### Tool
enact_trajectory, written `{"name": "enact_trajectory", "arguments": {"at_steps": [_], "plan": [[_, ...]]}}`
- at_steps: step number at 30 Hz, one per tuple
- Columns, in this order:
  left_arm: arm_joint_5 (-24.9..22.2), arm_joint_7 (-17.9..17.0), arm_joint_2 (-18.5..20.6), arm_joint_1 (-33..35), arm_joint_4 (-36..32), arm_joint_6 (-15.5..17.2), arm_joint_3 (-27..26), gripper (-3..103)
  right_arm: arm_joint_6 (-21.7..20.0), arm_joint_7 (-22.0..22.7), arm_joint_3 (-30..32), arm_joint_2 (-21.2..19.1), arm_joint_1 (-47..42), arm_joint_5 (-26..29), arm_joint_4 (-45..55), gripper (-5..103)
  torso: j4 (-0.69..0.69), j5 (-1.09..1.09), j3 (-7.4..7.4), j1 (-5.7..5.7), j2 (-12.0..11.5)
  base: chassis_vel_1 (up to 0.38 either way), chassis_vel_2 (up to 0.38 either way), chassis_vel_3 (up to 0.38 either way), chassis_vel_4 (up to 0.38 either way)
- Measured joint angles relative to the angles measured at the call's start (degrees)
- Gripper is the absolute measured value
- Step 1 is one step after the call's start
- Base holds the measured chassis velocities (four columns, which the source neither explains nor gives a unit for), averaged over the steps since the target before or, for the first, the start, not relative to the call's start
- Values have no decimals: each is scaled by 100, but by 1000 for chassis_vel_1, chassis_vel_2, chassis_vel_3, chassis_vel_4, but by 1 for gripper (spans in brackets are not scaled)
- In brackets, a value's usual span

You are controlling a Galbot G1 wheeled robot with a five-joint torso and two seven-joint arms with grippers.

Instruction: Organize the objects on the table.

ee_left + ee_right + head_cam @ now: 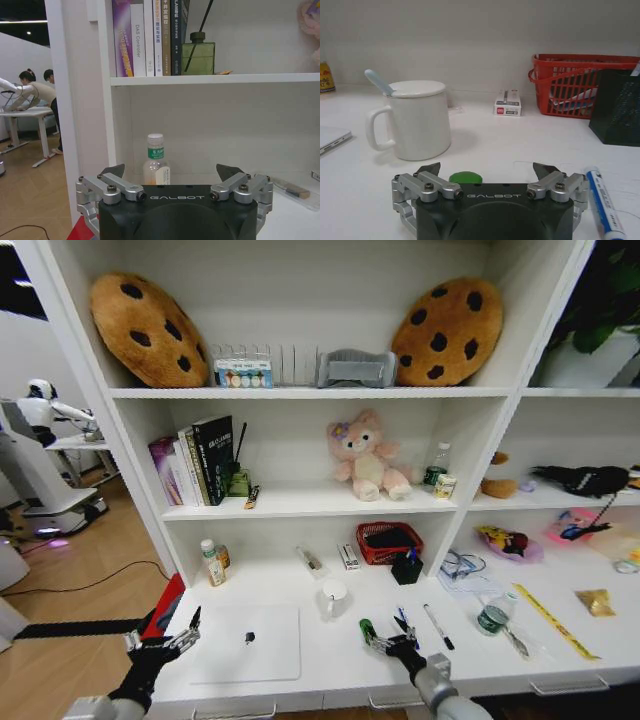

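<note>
Head view: both hands sit at the table's front edge, the left hand spread beside the laptop, the right hand spread over the small green item, blue pen alongside. The right wrist view adds a white mug ahead; the left wrist view shows a labelled bottle. Both hands read GALBOT.

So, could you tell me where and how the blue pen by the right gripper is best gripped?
Probably across the barrel's middle, from straight above: the blue pen lies flat on the table, beside the open right gripper, with bare surface on both sides.
</note>
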Motion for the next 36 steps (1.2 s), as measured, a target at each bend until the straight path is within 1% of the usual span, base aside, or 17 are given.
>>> {"name": "enact_trajectory", "arguments": {"at_steps": [2,4,6,13,16,18,21,22,24,25,26,27,29,30,31,36], "plan": [[0,0,0,0,0,0,0,100,4,16,-144,5,49,-80,-49,100,0,0,0,0,0,0,0,0,0],[0,0,0,0,0,-1,0,100,5,17,-152,8,49,-92,-54,100,-1,0,0,0,0,0,0,0,0],[0,1,0,0,0,-1,0,100,49,35,-217,48,-15,-229,-91,100,-1,0,0,0,0,0,0,0,0],[-1,1,0,0,0,-1,0,100,101,81,-194,166,-166,-332,-93,102,-1,-1,-1,-1,0,0,0,0,0],[-1,2,0,0,0,-2,0,100,166,222,-202,240,-204,-360,-92,88,-1,-1,-1,-1,1,0,0,0,0],[-1,2,0,0,0,-2,0,100,172,226,-200,249,-211,-362,-92,88,-1,-1,-1,-1,1,0,0,0,0],[-1,2,0,0,0,-2,0,100,189,220,-168,278,-247,-376,-90,70,-1,-1,-1,-1,1,0,0,0,0],[-1,2,0,0,0,-2,0,100,189,220,-168,278,-247,-376,-90,70,-1,-1,-1,-1,1,0,0,0,0],[-1,2,0,0,0,-2,0,100,189,212,-125,294,-287,-378,-70,60,-1,-1,-1,-1,1,0,0,0,0],[-1,2,0,0,0,-2,0,100,189,212,-125,294,-287,-378,-70,60,-1,-1,-1,-1,1,0,0,0,0],[-1,2,0,0,0,-2,0,100,189,208,-102,295,-314,-378,-56,54,-1,-1,-1,-1,1,0,0,0,0],[-1,2,0,0,0,-2,0,100,189,208,-102,295,-314,-378,-56,54,-1,-1,-1,-1,1,0,0,0,0],[-1,2,0,0,0,-2,0,100,223,122,-33,287,-366,-376,-31,42,-1,0,-1,-1,1,0,0,0,0],[-1,2,0,0,0,-2,0,100,223,122,-33,287,-366,-376,-31,42,-1,0,-1,-1,1,0,0,0,0],[-1,2,0,0,0,-2,-1,100,261,50,29,274,-387,-373,-23,37,-1,2,-1,-1,1,0,0,0,0],[-1,2,0,0,0,-2,-1,100,275,0,230,159,-454,-265,120,36,-1,1,0,-1,0,0,0,0,0]]}}
